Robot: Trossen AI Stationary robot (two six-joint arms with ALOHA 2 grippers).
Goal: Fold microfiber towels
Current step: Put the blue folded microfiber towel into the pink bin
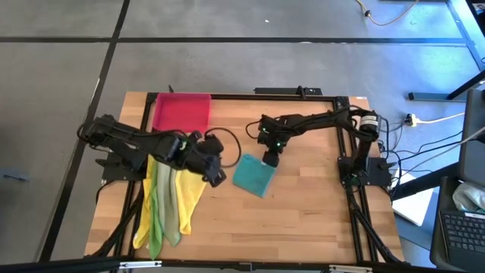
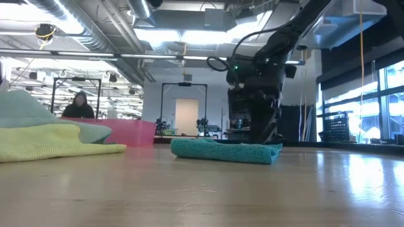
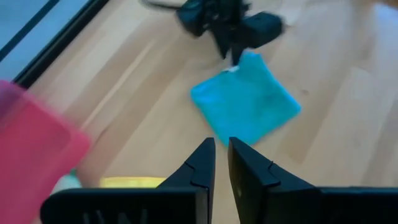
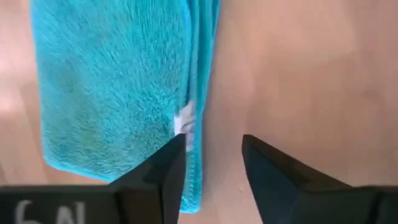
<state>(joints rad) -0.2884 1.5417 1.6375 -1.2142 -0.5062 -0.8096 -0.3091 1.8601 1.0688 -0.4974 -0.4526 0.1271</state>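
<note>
Teal towel [image 1: 252,179] lies folded flat near table centre, apart from the other cloths. R gripper [image 1: 270,158] sits at its far edge w/ fingers spread, one finger [image 4: 163,171] over the towel's edge, nothing pinched. L gripper [image 3: 221,163] is left of the teal towel, above the pile; fingers nearly together w/ a thin gap, empty. Yellow towels [image 1: 186,199] and green towels [image 1: 158,205] lie heaped at the table's left-near side. Pink tray [image 1: 181,111] sits at far left. Wood table [image 1: 303,220] underneath. Person [image 2: 79,105] in the room behind.
</note>
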